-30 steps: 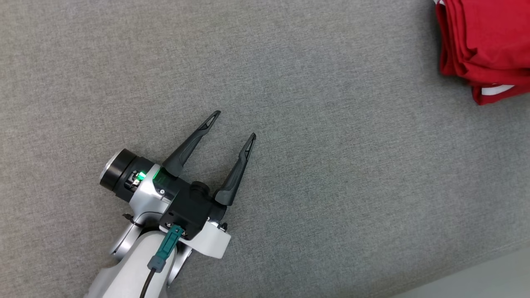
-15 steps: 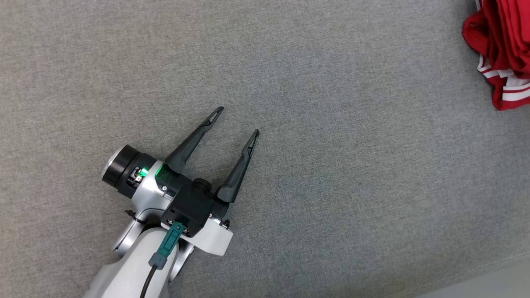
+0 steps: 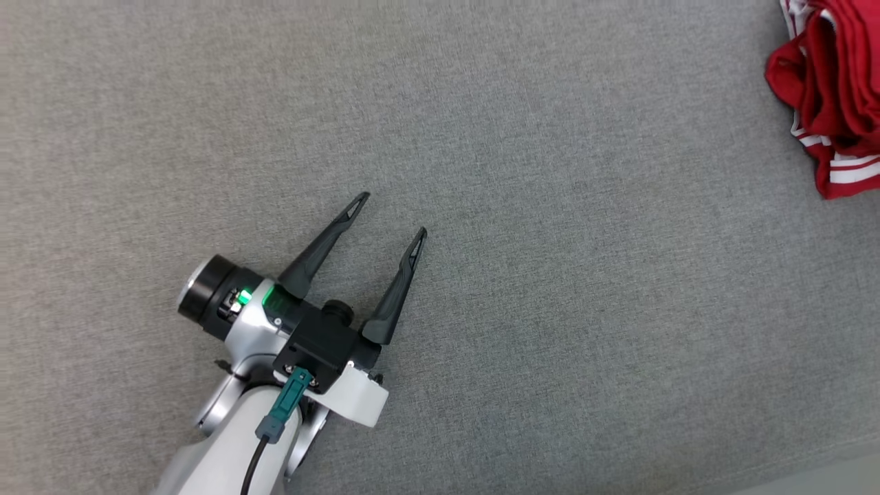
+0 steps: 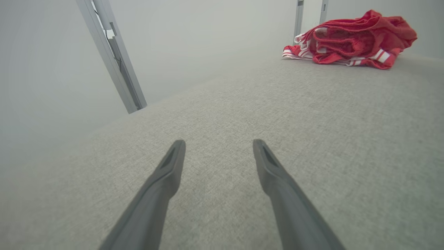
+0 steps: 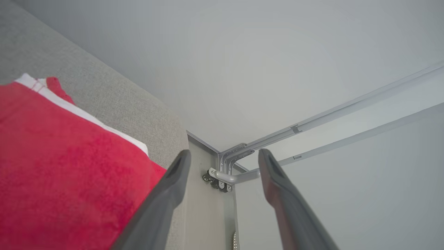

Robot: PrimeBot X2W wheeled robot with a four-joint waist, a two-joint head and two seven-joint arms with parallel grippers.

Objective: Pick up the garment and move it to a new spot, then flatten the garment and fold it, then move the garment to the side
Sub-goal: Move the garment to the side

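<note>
While my left gripper hovers empty, fingers spread wide, over the grey cloth surface, I see the red garment bunched at its far right edge, beside my right gripper, likewise parted and empty.

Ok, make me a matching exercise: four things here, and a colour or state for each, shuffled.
1 garment
2 left end effector
3 right end effector
4 table

A grey woven fabric
B open above bare table
C red, white stripes, bunched
D open, red cloth beside it

Pairs: 1-C, 2-B, 3-D, 4-A
</note>
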